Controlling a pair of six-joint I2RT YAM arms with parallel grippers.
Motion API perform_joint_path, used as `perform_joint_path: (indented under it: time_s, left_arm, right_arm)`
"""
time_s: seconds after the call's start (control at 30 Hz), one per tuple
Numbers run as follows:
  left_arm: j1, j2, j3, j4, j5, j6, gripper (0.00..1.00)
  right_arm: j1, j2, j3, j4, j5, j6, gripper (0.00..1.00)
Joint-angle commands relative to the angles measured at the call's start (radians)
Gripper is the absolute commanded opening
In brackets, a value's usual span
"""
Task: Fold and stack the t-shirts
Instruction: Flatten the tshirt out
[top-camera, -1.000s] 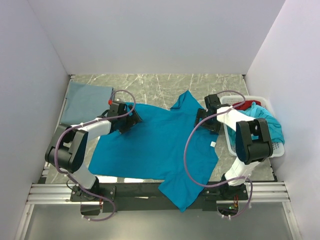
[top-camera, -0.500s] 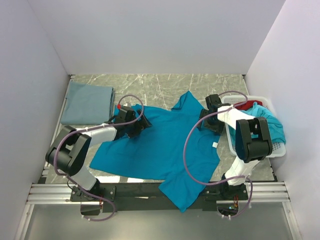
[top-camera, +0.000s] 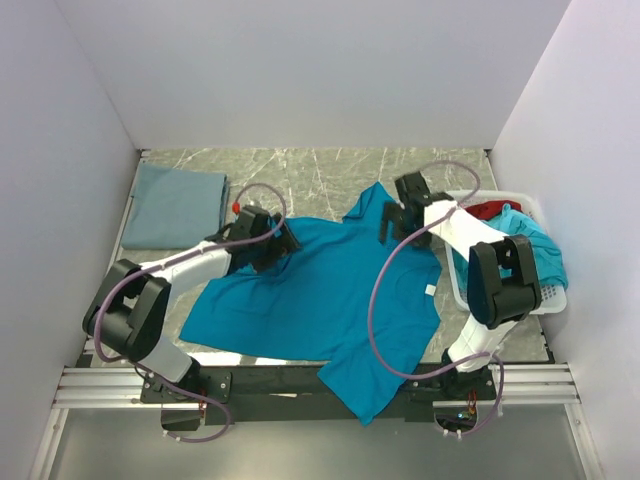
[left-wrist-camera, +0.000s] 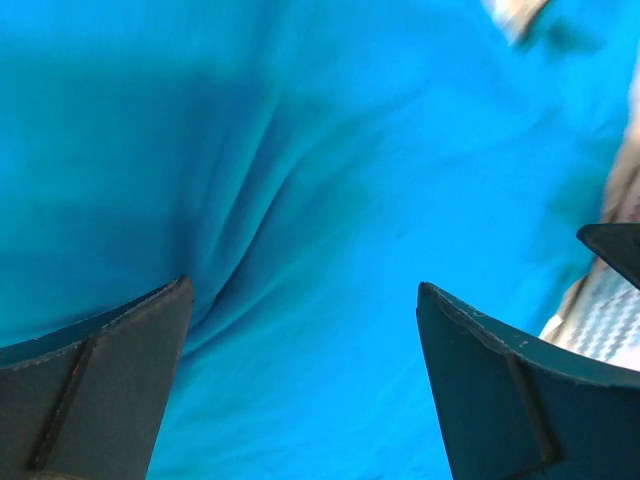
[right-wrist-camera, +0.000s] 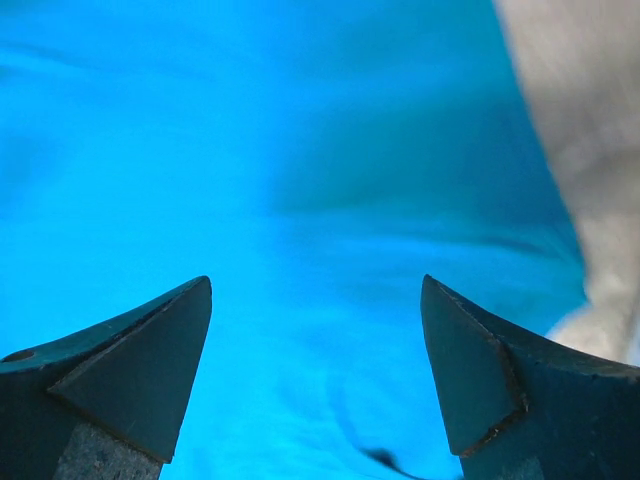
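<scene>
A bright teal t-shirt (top-camera: 320, 290) lies spread flat across the middle of the table, its lower corner hanging over the near edge. My left gripper (top-camera: 285, 240) is open, low over the shirt's upper left part; the left wrist view shows its jaws (left-wrist-camera: 303, 290) apart above wrinkled teal cloth (left-wrist-camera: 300, 150). My right gripper (top-camera: 395, 215) is open over the shirt's far sleeve; in the right wrist view it (right-wrist-camera: 316, 282) stands apart above teal cloth (right-wrist-camera: 300, 150). A folded grey-blue shirt (top-camera: 175, 205) lies at the back left.
A white perforated basket (top-camera: 556, 298) stands at the right edge, holding a teal shirt (top-camera: 545, 250) and a red one (top-camera: 490, 210). Grey marble table (top-camera: 320, 170) shows behind the shirt. White walls close in the left, back and right.
My left gripper slid right along the shirt's upper edge, and the cloth there bunched inward. My right gripper moved from beside the basket to the far sleeve.
</scene>
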Motion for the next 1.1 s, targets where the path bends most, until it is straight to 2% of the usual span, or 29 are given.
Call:
perform_joint_path:
  time_s: [0.0,0.13,0.17,0.33,0.67,0.93,1.07]
  left_arm:
    - [0.053,-0.026,0.09,-0.026,-0.035,0.057,0.99]
    - [0.144,-0.006,0.153,-0.04,-0.035,0.099,0.99]
    - [0.159,0.013,0.185,-0.049,-0.035,0.102,0.99]
    - [0.248,0.078,0.23,-0.003,-0.004,0.113,0.99]
    - [0.279,0.247,0.334,0.02,0.059,0.122,0.99]
    - [0.303,0.262,0.342,0.003,0.053,0.125,0.99]
    - [0.31,0.253,0.35,-0.018,0.043,0.134,0.99]
  right_arm:
    - [0.037,-0.035,0.153,0.037,-0.04,-0.022,0.91]
    - [0.076,0.043,0.267,0.061,-0.082,-0.013,0.91]
    - [0.083,0.087,0.293,0.074,-0.132,-0.01,0.91]
    - [0.092,0.23,0.468,0.072,-0.192,0.036,0.91]
    - [0.124,0.483,0.661,0.112,-0.29,0.115,0.91]
    - [0.126,0.652,0.905,0.193,-0.295,0.222,0.91]
    - [0.116,0.693,1.035,0.14,-0.294,0.221,0.91]
